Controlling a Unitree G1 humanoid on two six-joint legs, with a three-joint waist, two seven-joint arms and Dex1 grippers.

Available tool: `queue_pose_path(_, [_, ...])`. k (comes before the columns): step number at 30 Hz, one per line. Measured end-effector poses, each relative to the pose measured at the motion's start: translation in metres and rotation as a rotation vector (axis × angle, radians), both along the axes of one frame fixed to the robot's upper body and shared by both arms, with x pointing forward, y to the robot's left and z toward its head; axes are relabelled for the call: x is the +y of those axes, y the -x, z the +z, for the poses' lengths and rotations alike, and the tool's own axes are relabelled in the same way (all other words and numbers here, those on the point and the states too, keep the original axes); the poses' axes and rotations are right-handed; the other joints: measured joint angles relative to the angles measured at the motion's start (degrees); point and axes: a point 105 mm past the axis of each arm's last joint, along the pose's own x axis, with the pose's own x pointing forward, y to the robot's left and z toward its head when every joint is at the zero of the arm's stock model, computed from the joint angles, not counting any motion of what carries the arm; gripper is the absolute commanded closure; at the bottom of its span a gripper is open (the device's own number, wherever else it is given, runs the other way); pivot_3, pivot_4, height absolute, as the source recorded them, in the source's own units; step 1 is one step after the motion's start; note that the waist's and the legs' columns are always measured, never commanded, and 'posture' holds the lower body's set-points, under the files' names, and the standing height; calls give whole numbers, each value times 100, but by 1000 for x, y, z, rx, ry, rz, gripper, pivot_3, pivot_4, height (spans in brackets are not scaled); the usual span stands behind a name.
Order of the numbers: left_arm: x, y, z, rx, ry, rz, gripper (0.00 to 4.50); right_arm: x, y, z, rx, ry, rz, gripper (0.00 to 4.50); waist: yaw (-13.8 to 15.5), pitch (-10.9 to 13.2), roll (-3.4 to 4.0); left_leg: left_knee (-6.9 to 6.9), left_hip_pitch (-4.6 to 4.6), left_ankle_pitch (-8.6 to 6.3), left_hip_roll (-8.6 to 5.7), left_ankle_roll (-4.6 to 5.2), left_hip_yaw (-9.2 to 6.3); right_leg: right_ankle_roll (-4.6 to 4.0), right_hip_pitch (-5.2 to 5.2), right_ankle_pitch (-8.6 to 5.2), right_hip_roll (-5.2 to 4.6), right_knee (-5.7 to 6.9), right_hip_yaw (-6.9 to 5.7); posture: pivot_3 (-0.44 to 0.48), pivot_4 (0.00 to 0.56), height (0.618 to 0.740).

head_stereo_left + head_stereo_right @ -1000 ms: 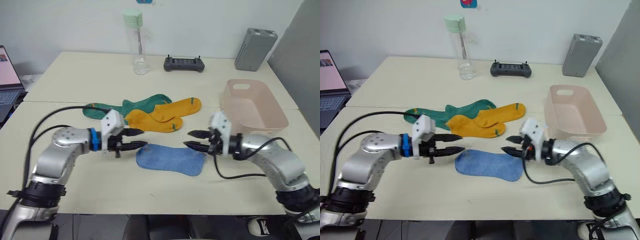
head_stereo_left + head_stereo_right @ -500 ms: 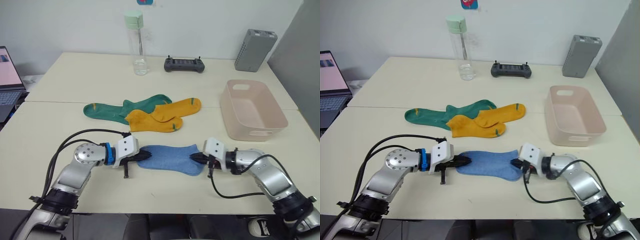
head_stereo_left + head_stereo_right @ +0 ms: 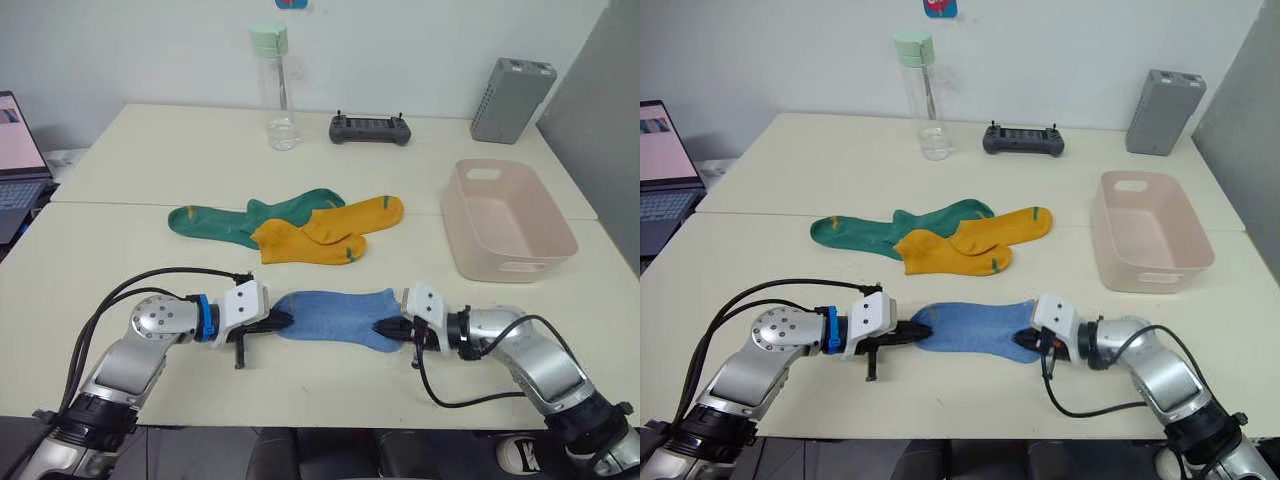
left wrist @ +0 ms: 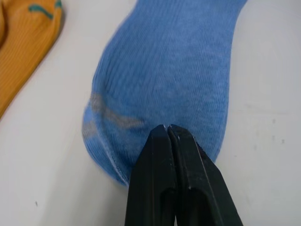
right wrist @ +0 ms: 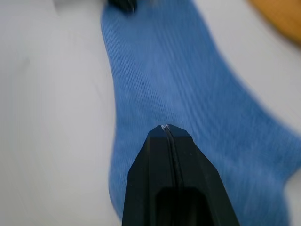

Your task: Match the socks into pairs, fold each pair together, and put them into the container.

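Observation:
A light blue sock point(image 3: 335, 313) lies flat near the table's front edge. My left gripper point(image 3: 281, 320) is shut with its tips pinching the sock's left end point(image 4: 164, 70). My right gripper point(image 3: 386, 327) is shut with its tips on the sock's right end point(image 5: 160, 70). Behind the blue sock lie dark green socks point(image 3: 250, 216), partly under mustard yellow socks point(image 3: 325, 234) that overlap each other. The pale pink container point(image 3: 553, 222) stands at the right, behind my right arm, with nothing visible in it.
At the back of the table stand a clear bottle with a green cap point(image 3: 269, 86), a black controller point(image 3: 369, 128) and a grey ribbed box point(image 3: 511, 98). A laptop point(image 3: 14, 150) sits off the far left edge.
Both grippers came down from open above the table to the two ends of the blue sock and closed there. The sock has stayed in place.

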Motion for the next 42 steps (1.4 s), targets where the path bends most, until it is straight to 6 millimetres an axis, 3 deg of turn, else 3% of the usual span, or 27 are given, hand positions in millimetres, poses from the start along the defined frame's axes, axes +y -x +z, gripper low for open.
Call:
queue_pose_path(4, [4, 4, 0, 8, 19, 15, 4470, -24, 4, 3, 16, 25, -47, 4500, -3, 0, 0, 2, 0, 0, 2, 0, -1, -3, 1, -2, 0, 1, 0, 0, 150, 740])
queue_pose_path(7, [7, 7, 4, 32, 55, 42, 4500, -30, 3, 18, 52, -69, -129, 3902, -17, 0, 0, 2, 1, 0, 4, 0, -2, -2, 0, -1, 1, 5, 0, 0, 150, 740])
queue_pose_path(11, [4, 6, 17, -3, 89, 48, 4500, -30, -3, 37, 66, -192, -232, 2520, -26, 0, 0, 3, 0, 0, 3, 0, -2, -2, 1, -1, 0, 2, -1, 0, 150, 740])
queue_pose_path(18, [0, 4, 25, -26, 117, 69, 4500, -32, -11, 30, 123, -216, -356, 55, -24, 0, 0, 2, 0, 0, 2, 0, 0, -4, -2, -2, 0, 1, 1, 0, 150, 740])
queue_pose_path(24, [-4, 0, 28, -41, 128, 73, 4500, -29, -14, 13, 154, -150, -381, 55, -25, 0, 0, 2, -1, 0, 1, 0, 2, -3, -3, -1, -1, 0, 3, 0, 150, 740])
queue_pose_path(37, [-8, -1, 32, -55, 140, 67, 4500, -20, -4, 5, 326, -189, -378, 4487, -25, 0, 0, 0, -1, 0, 2, 0, 0, -2, -3, -1, 1, 1, 2, 0, 150, 740])
queue_pose_path(42, [-15, 0, 31, -44, 158, 46, 4500, -21, -6, 13, 377, -255, -400, 4487, -25, 0, 0, 1, -2, 0, 1, 0, 2, -1, -3, -1, 0, 1, 4, 0, 150, 740])
